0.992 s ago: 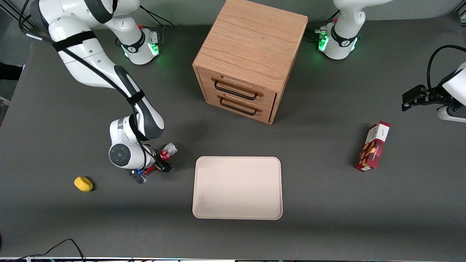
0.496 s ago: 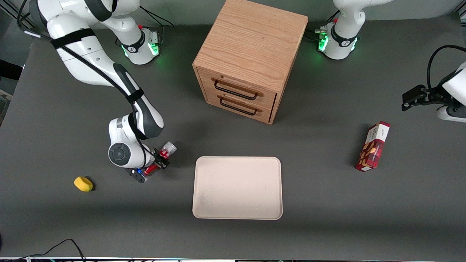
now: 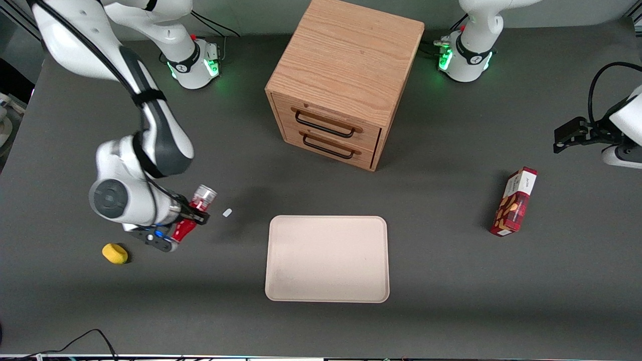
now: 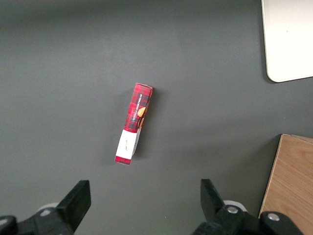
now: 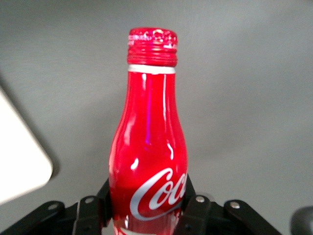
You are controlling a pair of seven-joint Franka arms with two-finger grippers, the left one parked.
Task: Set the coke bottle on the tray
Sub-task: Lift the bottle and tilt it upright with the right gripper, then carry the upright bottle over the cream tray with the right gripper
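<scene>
Nearest the front camera lies the tray (image 3: pixel 327 258), bare and flat on the dark table (image 3: pixel 451 301), with nothing on it yet. A little farther from the camera than its near rim, and toward the working arm's end of the table, a small yellow object (image 3: pixel 115 253) sits beside the arm. Just beside that, the gripper (image 3: pixel 189 217) hangs above the table with its two fingers pinched on the body of the coke bottle (image 3: pixel 194 213), which looks lifted clear and tilted. The wrist camera shows the coke bottle (image 5: pixel 149 156) clamped low on its body, neck pointing away. So I'd judge the pick is done and the carry is in hand. Next, the arm needs to swing the bottle over the tray, lower and release. Farther off stands a wooden cabinet (image 3: pixel 346 80).
</scene>
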